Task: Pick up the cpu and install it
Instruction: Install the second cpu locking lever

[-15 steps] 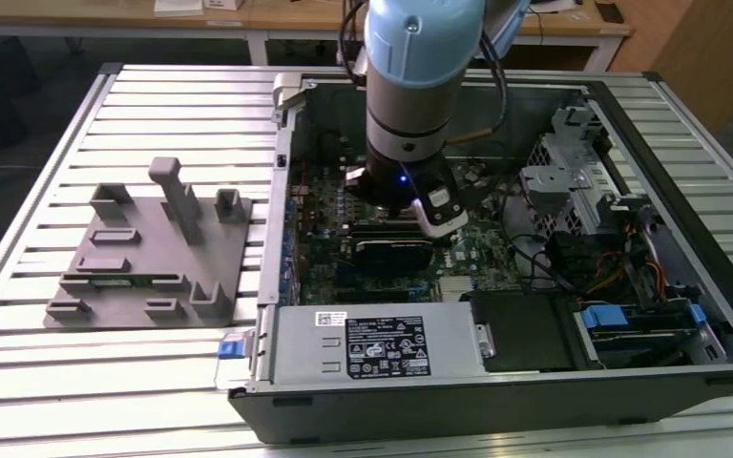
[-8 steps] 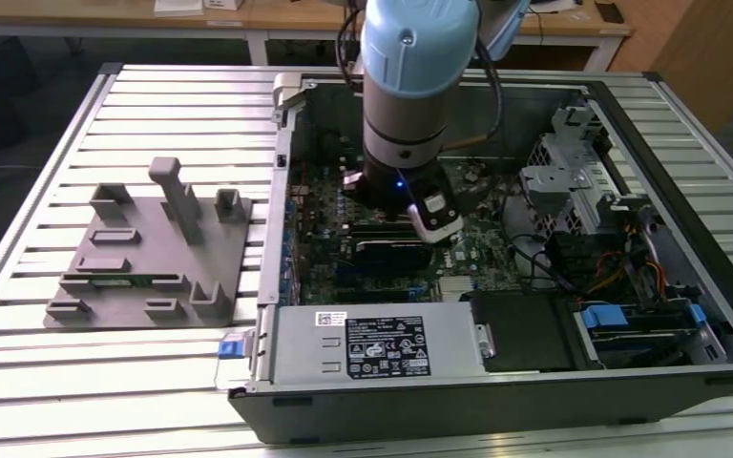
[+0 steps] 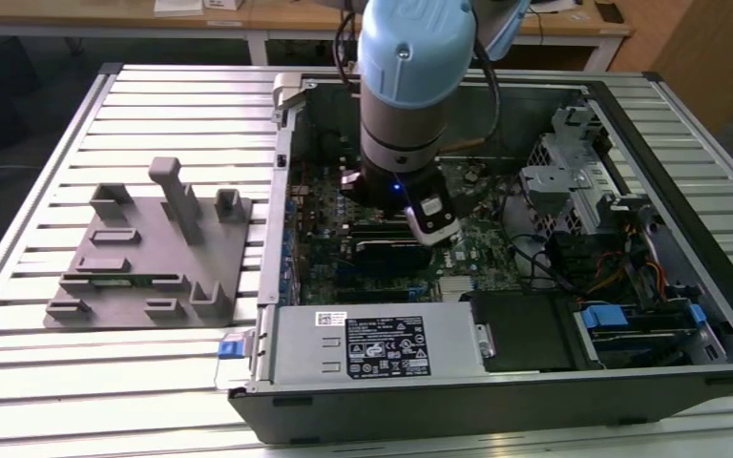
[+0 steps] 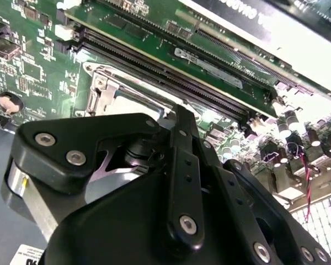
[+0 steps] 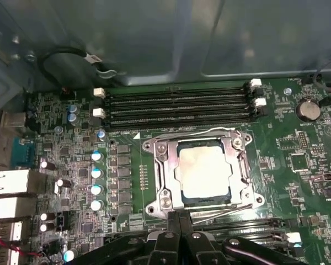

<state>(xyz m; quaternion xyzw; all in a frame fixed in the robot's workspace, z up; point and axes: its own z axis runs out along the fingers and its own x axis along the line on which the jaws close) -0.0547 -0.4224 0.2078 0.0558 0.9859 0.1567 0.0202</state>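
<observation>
I see the cpu [image 5: 203, 172] seated in the socket frame [image 5: 156, 182]; pincer [image 5: 179, 220] just beside the frame, fingers closed together, holding nothing.

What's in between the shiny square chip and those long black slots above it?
In the first wrist view, only the socket's metal frame and a thin strip of green board separate the cpu from the memory slots.

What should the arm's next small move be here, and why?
Probably a short, straight lift away from the board. The cpu already lies square inside the socket frame, with nothing on top of it. The gripper sits low just beside the frame's edge, close to the memory slots. Rising vertically looks safest, since a sideways move could catch the frame.
</observation>
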